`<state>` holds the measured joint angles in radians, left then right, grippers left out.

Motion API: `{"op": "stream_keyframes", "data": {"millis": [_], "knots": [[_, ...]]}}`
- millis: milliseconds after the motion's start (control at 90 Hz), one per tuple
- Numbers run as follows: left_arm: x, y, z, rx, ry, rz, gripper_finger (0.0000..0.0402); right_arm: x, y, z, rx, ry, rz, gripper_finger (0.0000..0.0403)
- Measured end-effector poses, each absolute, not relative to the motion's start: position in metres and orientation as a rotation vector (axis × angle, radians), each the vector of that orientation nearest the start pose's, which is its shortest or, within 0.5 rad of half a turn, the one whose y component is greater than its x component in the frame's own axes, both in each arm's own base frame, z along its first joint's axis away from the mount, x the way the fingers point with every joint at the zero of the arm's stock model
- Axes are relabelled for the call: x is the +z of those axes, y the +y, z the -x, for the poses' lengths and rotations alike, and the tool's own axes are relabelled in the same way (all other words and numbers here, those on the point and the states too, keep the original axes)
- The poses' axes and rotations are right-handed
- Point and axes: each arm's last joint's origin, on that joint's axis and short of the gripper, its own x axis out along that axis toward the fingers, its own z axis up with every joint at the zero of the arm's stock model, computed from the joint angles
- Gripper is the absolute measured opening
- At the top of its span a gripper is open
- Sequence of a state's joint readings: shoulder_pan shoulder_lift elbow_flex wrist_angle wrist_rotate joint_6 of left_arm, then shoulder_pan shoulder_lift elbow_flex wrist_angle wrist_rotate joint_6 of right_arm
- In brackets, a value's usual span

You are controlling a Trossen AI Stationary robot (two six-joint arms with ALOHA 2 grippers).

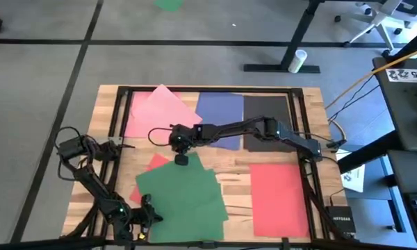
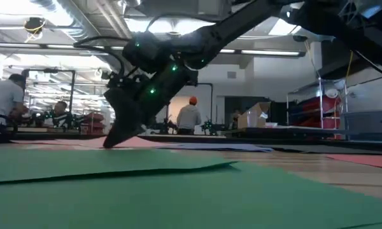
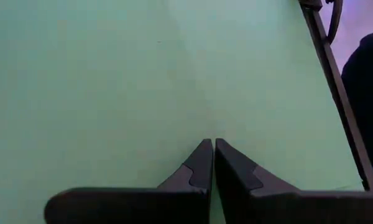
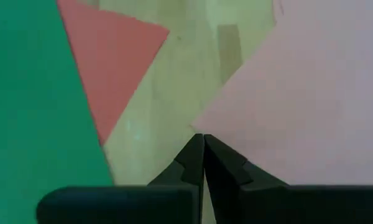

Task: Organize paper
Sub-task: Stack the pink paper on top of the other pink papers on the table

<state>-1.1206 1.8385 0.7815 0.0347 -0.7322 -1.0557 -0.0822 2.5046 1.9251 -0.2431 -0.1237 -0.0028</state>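
Pink paper (image 1: 160,111) lies at the table's far left, with a blue sheet (image 1: 219,111) and a black sheet (image 1: 267,118) beside it. A red sheet (image 1: 278,198) lies near right. Overlapping green sheets (image 1: 184,194) lie near left, over a red sheet (image 4: 115,62). My right gripper (image 4: 203,135) is shut and points down at the pink paper's near corner. My left gripper (image 3: 209,142) is shut over the green paper (image 3: 112,74) near the table's near edge. My right gripper sets its shut fingertips (image 2: 108,143) down at the pink sheet's near corner (image 4: 202,124), slanting down from above and from the table's right. The sheet lies flat on the table. My left gripper's shut tips stand at the green sheet; I cannot tell whether they touch it.
A dark frame rail (image 1: 302,125) runs around the work area. A small white printed sheet (image 1: 353,177) and a dark box (image 1: 340,219) sit off the table's right edge. Bare wood (image 1: 236,180) shows between the green and red sheets. People stand in the room behind (image 2: 190,117).
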Motion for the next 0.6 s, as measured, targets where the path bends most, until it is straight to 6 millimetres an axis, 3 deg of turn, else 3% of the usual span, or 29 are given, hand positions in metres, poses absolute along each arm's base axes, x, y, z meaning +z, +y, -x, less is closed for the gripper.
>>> {"op": "stream_keyframes", "data": {"millis": [322,478,600], "knots": [[0.098,-0.269,-0.153,0.002,0.692,0.176,0.0000,0.114,-0.060,-0.540,-0.042,0.737,-0.130,0.0000],[0.098,-0.269,-0.153,0.004,0.691,0.180,0.0000,0.119,-0.061,-0.545,-0.101,0.666,-0.178,0.0000],[0.101,-0.272,-0.155,0.004,0.684,0.180,0.0000,0.135,-0.057,-0.541,-0.143,0.676,-0.132,0.0000]]}}
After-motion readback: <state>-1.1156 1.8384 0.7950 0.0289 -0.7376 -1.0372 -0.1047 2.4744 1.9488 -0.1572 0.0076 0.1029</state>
